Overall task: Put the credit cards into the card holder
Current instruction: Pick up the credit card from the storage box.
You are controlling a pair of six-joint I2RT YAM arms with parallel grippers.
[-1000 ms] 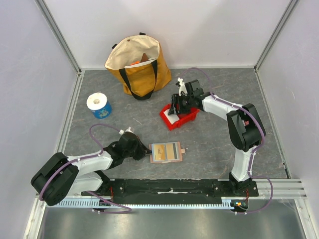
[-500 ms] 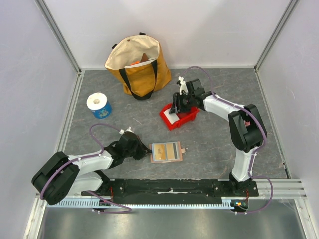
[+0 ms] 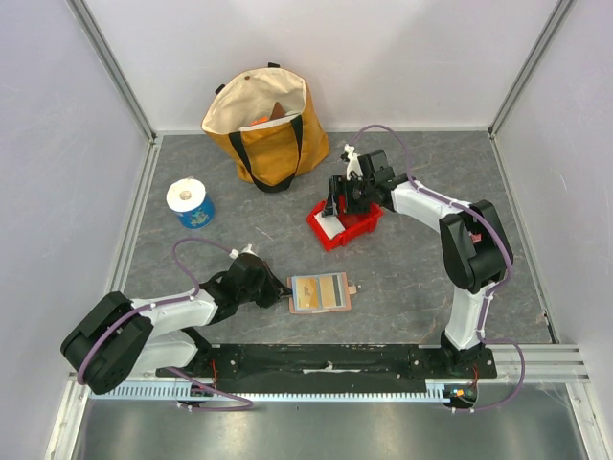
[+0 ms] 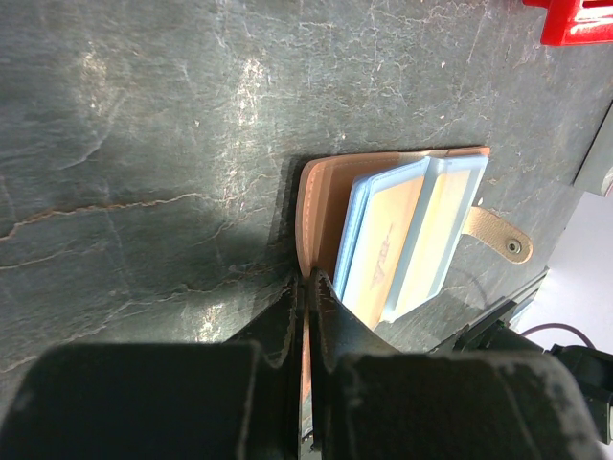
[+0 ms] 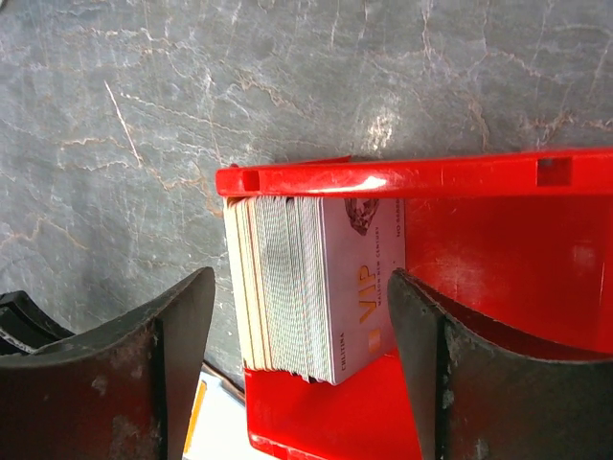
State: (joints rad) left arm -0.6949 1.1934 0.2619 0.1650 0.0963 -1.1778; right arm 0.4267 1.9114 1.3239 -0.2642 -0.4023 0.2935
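Left fingers [image 4: 283, 321] clamp the card holder [image 4: 321, 206], which has some credit cards [image 4: 393, 240] inside; right fingers [image 5: 163, 335] stand spread around the stack [image 5: 316, 287] remaining in the red bin [image 5: 498, 249].

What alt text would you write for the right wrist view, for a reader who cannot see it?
The open right gripper hangs above a stack of thin plastic credit cards in a red plastic bin; the white facing card reads VIP.

Near edge of card holder [image 4: 321, 206] was hidden between left pincer [image 4: 308, 283] fingers; red bin [image 5: 498, 240] was cut off beyond right pincer [image 5: 302, 287].
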